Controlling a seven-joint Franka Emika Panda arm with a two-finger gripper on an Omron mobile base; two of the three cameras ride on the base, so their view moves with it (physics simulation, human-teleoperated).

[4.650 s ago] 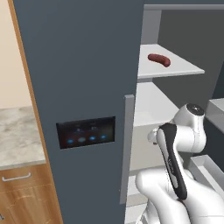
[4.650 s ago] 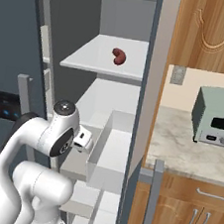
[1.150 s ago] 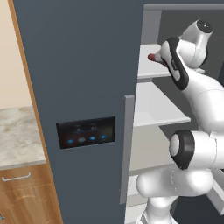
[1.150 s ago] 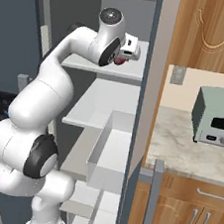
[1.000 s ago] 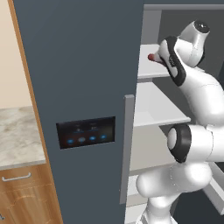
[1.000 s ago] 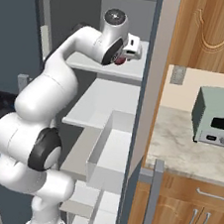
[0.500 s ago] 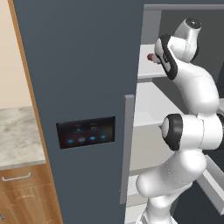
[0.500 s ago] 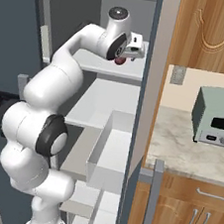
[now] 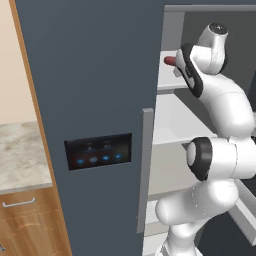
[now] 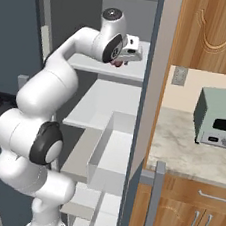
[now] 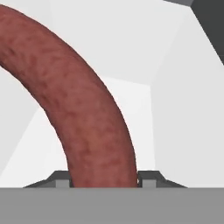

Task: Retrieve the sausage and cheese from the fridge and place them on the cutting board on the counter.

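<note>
Arm: the white arm rises from the base and reaches up and forward into the open fridge [image 9: 90,90], its wrist at the level of the upper white shelf [image 10: 91,64].
End effector: the end effector [image 11: 105,183] sits over that upper shelf; in the hand view its two dark finger tips [image 11: 61,178] stand right against either side of the sausage [image 11: 83,113], so it is clamped on the link.
Sausage: a curved reddish-brown link; in the hand view it arcs up from between the tips toward the upper left. In the left base view one rounded end pokes out beside the wrist, above the shelf edge. In the right base view a bit of red shows under the hand.
Lift: I cannot tell whether the link rests on the shelf or is just off it.
Fridge: dark slate door with a black blue-lit panel [image 9: 98,151] and a long grey handle [image 9: 145,170]; white shelves and a drawer lie below the arm.
Counter: a marbled counter [image 10: 195,151] lies to the right of the fridge, carrying a grey-green toaster oven [image 10: 219,119]; another stretch lies to the left.
</note>
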